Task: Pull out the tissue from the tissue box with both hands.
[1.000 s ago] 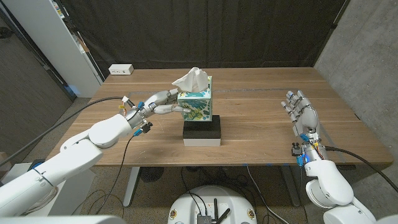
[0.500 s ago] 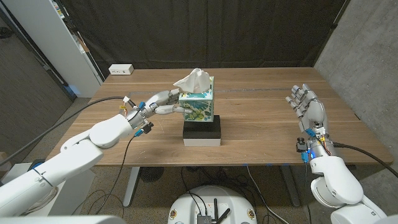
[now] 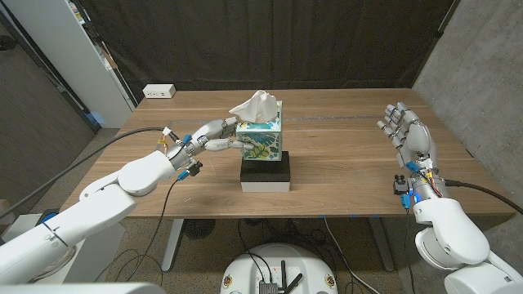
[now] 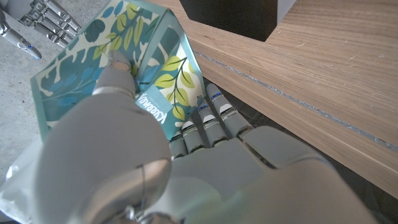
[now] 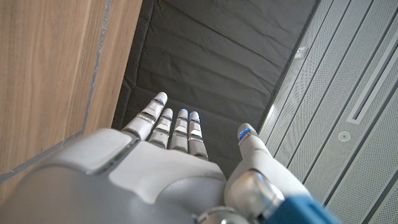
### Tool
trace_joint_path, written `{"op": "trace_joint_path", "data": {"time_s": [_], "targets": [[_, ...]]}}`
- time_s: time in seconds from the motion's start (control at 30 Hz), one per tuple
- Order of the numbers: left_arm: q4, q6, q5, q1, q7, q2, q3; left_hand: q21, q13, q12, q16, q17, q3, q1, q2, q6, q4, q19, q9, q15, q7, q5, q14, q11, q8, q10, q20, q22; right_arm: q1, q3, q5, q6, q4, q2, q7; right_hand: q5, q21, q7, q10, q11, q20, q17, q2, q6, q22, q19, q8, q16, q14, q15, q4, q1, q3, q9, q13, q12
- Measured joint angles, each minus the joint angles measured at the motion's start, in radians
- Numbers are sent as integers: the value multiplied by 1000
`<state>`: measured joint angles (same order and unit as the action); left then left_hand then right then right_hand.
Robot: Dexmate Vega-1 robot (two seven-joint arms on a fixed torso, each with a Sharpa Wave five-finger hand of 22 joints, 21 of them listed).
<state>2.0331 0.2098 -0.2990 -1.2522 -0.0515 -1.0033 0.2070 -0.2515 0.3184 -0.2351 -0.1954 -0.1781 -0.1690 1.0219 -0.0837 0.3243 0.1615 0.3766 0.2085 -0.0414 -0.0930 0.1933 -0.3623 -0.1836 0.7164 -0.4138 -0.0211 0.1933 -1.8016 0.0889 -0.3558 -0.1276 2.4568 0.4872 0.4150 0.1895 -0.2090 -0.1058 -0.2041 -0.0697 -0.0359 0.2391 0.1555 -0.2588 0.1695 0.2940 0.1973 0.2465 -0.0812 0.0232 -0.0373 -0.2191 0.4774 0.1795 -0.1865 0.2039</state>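
Note:
A teal leaf-patterned tissue box (image 3: 261,140) is held in the air above a black and white block (image 3: 265,174) at the table's middle, with a white tissue (image 3: 254,106) sticking out of its top. My left hand (image 3: 205,137) grips the box's left side; the left wrist view shows my left hand (image 4: 155,168) wrapped on the patterned box (image 4: 137,56). My right hand (image 3: 406,135) is raised above the table's right edge, fingers straight and apart, holding nothing. The right wrist view shows my right hand (image 5: 168,162) open against a dark curtain.
A white power strip (image 3: 159,91) lies at the table's (image 3: 343,163) far left corner. A black curtain hangs behind the table, a white cabinet (image 3: 78,57) stands at the left, and a grey wall is on the right.
My right hand has risen, staying open. The left hand and box have hardly moved.

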Motion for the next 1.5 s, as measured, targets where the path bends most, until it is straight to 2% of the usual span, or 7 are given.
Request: {"op": "trace_joint_path", "data": {"time_s": [0.33,0.97,1.13,1.27,1.37,1.43,1.5], "targets": [[1,-1,2,0,1,1,0,0,0,0,0,2,0,0,0,-2,0,0,0,-3,-1,0,3,-4,0,-4,0,0,-1,8,75,49,41,-4,7,0,-6,0,0,0,-14,0,0,0,6,14,0,0,-5,5,-5,0,5,0,0,0],[-8,7,12,8,5,10,8,0,4,0,0,1,-10,0,0,2,4,0,0,-2,0,7,13,-4,0,-4,0,0,16,12,164,143,119,-26,8,0,-6,-4,0,0,-14,5,0,-4,5,14,0,5,-9,9,-5,0,5,0,-2,0],[-14,7,13,14,4,12,11,0,4,0,7,1,-10,0,0,2,4,0,0,0,1,7,21,-4,0,-4,0,0,24,11,195,162,123,-24,8,0,-3,2,-7,8,-18,10,0,-13,5,10,0,5,1,-15,-5,0,5,0,-2,-2],[-19,8,11,23,0,13,15,0,4,0,7,1,-10,0,0,3,4,0,0,0,2,7,21,-4,0,-4,0,0,32,11,239,187,126,-9,4,0,10,17,15,29,16,14,0,2,5,-24,-7,-3,30,-44,-5,0,5,-3,-2,-12],[-24,8,9,30,-4,14,18,0,4,0,7,1,-10,0,0,3,4,0,0,0,2,7,21,-4,0,-4,0,0,40,18,280,203,127,15,-6,0,11,26,20,34,31,16,0,7,5,-39,-7,-3,43,-57,7,0,4,-3,-2,-12],[-27,8,9,34,-4,15,20,0,4,0,7,1,-10,0,0,3,4,0,0,-4,2,7,25,-4,0,-4,0,0,40,18,309,213,127,15,-13,-5,11,35,18,44,42,19,0,4,5,-50,-7,-3,43,-57,25,1,4,-3,-2,-12],[-32,8,9,40,-7,16,23,1,4,0,7,1,-10,0,0,3,4,0,0,-4,2,7,25,-4,0,-4,0,0,44,24,351,233,129,30,-22,-8,15,42,18,51,56,24,-8,5,5,-63,-7,-3,43,-57,47,32,4,-2,-2,-12]]}}
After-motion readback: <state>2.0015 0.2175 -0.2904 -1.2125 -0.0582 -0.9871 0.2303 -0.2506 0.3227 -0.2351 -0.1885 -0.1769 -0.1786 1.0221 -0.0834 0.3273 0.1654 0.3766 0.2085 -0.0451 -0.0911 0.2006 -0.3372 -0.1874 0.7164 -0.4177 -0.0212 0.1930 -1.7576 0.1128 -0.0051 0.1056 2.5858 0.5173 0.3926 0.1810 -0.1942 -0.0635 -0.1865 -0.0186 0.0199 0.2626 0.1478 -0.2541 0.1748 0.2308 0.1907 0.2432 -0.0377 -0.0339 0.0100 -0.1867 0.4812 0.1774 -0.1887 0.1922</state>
